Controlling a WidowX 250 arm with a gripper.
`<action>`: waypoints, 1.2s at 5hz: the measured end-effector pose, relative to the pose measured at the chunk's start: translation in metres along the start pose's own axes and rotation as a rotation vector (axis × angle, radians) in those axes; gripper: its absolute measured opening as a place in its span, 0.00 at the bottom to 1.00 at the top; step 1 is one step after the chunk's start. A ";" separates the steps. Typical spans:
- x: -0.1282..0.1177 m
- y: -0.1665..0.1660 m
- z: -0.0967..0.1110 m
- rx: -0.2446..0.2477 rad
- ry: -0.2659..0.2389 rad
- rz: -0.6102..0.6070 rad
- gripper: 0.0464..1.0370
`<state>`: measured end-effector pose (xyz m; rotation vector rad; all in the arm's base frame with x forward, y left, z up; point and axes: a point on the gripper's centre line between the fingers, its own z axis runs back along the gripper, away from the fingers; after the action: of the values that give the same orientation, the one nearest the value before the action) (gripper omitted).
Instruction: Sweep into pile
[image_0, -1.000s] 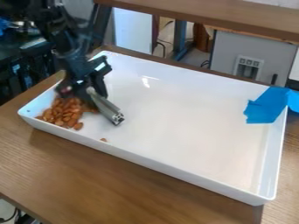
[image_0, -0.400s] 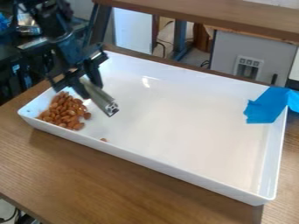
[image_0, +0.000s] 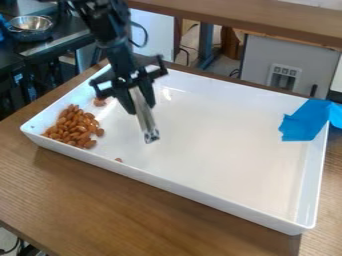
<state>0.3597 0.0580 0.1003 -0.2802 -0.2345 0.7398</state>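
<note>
My gripper (image_0: 141, 106) hangs over the left part of the white tray (image_0: 220, 150), its two fingers closed on a silvery metal bar (image_0: 145, 117) that slants down to the right. Left of it, a heap of almonds (image_0: 72, 129) lies in the tray's left corner. One or two almonds (image_0: 99, 102) lie apart, behind the heap by the tray's back left side. A single almond (image_0: 119, 160) rests near the front wall.
Blue tape (image_0: 306, 120) is stuck over the tray's right back corner. The tray's raised walls stand on a wooden table (image_0: 127, 205). A metal bowl (image_0: 31, 26) sits on a dark surface at the upper left.
The gripper has moved right, away from the heap, with the bar in it, now more upright. The almonds by the back left side have come into sight.
</note>
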 end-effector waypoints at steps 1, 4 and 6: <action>-0.014 0.009 -0.017 0.058 -0.002 -0.199 0.33; -0.012 0.024 -0.021 0.147 -0.049 -0.385 0.33; 0.015 0.057 -0.007 0.275 -0.095 -0.450 0.33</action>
<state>0.3368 0.1076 0.0769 0.0713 -0.2711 0.3325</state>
